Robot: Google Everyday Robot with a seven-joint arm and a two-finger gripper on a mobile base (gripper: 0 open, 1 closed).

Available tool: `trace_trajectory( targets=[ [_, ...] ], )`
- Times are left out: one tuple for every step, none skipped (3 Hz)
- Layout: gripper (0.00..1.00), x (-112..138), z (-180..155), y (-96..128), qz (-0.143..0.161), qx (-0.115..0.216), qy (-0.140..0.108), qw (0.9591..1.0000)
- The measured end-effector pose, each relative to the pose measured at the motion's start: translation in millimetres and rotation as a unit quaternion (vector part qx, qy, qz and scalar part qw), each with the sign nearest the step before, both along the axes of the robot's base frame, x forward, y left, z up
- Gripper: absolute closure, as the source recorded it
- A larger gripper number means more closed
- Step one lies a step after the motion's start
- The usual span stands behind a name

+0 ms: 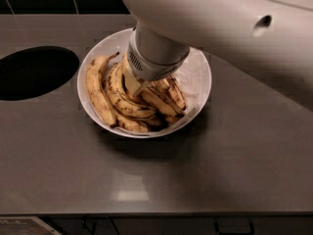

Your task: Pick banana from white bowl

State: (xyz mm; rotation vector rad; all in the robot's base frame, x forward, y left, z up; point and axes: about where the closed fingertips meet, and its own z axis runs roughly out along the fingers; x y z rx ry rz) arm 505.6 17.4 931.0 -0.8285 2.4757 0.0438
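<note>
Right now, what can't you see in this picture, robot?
All in the camera view:
1. The gripper is down in the white bowl among the bananas. The arm covers most of it, so what it touches is unclear.
2. The bowl's back rim and some of the bananas are hidden under the arm.
3. The round hole in the counter is too dark to see inside.
4. The arm is cut off by the top and right edges.
</note>
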Motion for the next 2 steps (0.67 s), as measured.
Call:
trace_trajectory(
  targets=[
    [0.82, -0.7, 0.0, -0.8, 0.0, -0.001, 0.001, 1.0],
    [0.82, -1.1, 0.1, -1.0, 0.0, -0.002, 0.001, 1.0]
  ],
)
